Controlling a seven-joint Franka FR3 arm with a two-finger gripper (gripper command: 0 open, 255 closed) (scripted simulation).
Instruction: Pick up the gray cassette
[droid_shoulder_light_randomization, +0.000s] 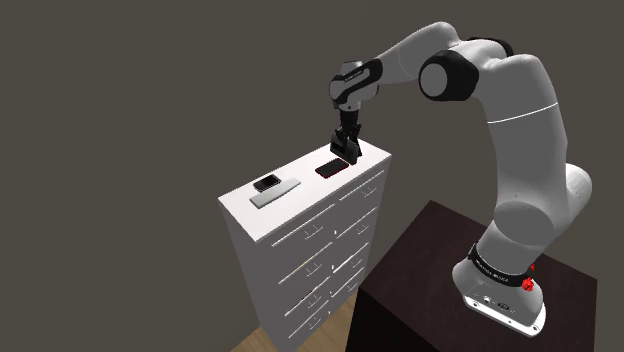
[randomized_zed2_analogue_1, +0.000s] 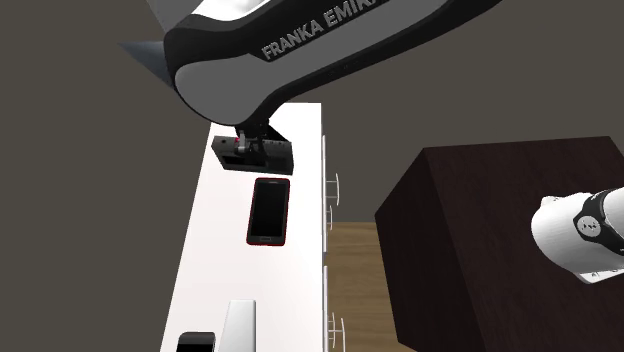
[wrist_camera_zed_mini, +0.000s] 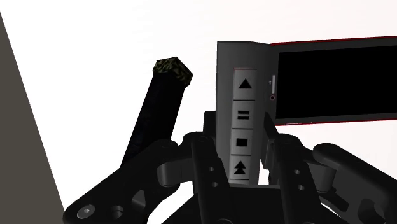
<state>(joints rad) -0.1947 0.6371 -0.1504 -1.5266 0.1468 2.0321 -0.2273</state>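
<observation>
The tool clasps the gray cassette across its narrow sides, at the drawer cabinet's end nearest the arm, just beside the phone. It looks light, rigid and smooth-shelled (so probably slippery); a firm mid-body grip suits.

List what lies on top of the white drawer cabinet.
A red-edged black phone, a pale grey bar and a small black device lie on the cabinet top. The end effector clasps the grey cassette beside the phone; whatever is under the cassette is covered.
</observation>
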